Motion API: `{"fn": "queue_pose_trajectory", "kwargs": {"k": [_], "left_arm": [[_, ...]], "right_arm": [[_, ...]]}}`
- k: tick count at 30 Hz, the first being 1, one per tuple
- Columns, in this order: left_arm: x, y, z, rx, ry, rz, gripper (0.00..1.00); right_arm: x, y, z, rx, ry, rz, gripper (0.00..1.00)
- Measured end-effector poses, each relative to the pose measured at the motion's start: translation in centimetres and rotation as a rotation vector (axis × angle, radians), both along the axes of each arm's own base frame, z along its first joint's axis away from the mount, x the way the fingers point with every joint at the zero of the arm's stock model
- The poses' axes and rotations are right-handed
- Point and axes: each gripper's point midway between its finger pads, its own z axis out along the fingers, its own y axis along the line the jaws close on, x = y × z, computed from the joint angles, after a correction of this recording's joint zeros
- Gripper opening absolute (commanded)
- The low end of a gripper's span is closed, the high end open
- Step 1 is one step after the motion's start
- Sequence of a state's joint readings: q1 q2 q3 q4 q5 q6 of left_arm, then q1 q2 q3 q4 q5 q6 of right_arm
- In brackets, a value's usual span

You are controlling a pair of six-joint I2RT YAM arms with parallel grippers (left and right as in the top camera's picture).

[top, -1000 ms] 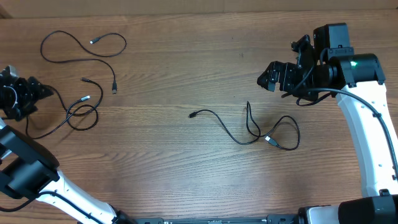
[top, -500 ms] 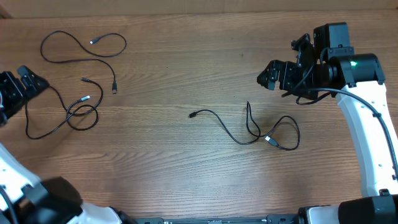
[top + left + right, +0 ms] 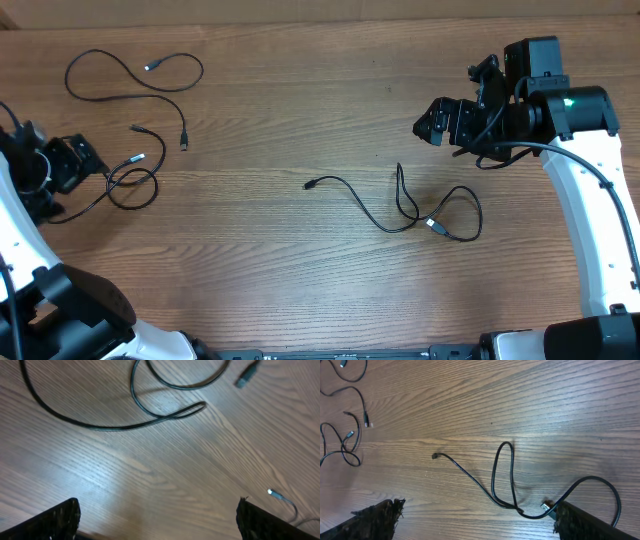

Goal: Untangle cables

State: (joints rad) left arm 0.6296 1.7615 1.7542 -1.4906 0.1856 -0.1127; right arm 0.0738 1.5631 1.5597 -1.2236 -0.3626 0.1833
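Three cables (image 3: pixel 183 130) lie apart on the table (image 3: pixel 300 100). The left gripper (image 3: pixel 82 160), jaws wide open and empty, hovers just beside the looped cable (image 3: pixel 150 422). The right gripper (image 3: pixel 435 120), also open and empty, hangs beyond the middle cable (image 3: pixel 398 190).

White arm links (image 3: pixel 590 230), black joints (image 3: pixel 545 60), green LED (image 3: pixel 570 102).

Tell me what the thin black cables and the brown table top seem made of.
The thin black cables: probably rubber or plastic sheath, matte, bending in loose loops; plug tips glint like metal. The brown table top: wood or wood-look laminate, showing grain and soft sheen.
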Motion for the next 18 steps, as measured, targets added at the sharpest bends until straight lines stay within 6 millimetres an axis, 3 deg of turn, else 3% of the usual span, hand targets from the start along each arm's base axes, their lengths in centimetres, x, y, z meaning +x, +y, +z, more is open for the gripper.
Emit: {"fn": "queue_pose_trajectory", "kwargs": {"k": [5, 10, 18], "left_arm": [[0.3, 0.4, -3.9, -0.005, 0.015, 0.037, 0.93], [2.0, 2.2, -6.9, 0.063, -0.046, 0.094, 0.76], [3.1, 3.3, -9.9, 0.062, -0.032, 0.173, 0.73]], "right_arm": [[0.0, 0.0, 0.0, 0.0, 0.0, 0.0, 1.0], [-0.1, 0.0, 0.0, 0.0, 0.004, 0.0, 0.99], [-0.2, 0.0, -0.1, -0.001, 0.011, 0.0, 0.99]]}}
